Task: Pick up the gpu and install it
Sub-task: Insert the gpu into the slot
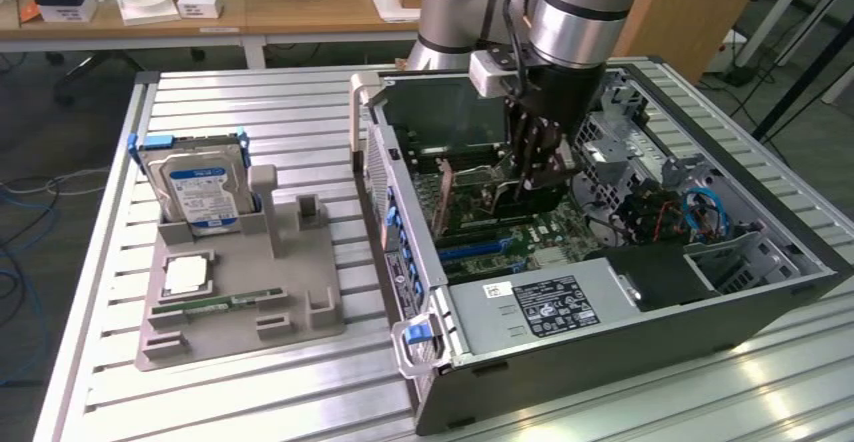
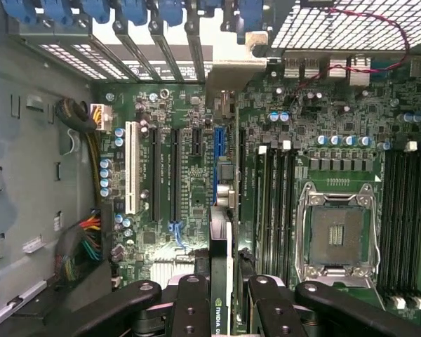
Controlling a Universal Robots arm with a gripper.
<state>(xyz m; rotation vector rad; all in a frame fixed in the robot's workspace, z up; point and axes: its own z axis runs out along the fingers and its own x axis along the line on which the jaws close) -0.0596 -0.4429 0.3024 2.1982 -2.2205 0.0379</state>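
Slatted metal bench (image 1: pixel 267 402) carries one open black computer case (image 1: pixel 627 362); inside its walls, one thin dark gpu card (image 2: pixel 221 281) is gripped edge-on by the pincer (image 2: pixel 221 298) over the green motherboard (image 2: pixel 182 175).

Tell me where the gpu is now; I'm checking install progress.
The gpu is held edge-on in the end effector, inside the open computer case, just above the motherboard slots.
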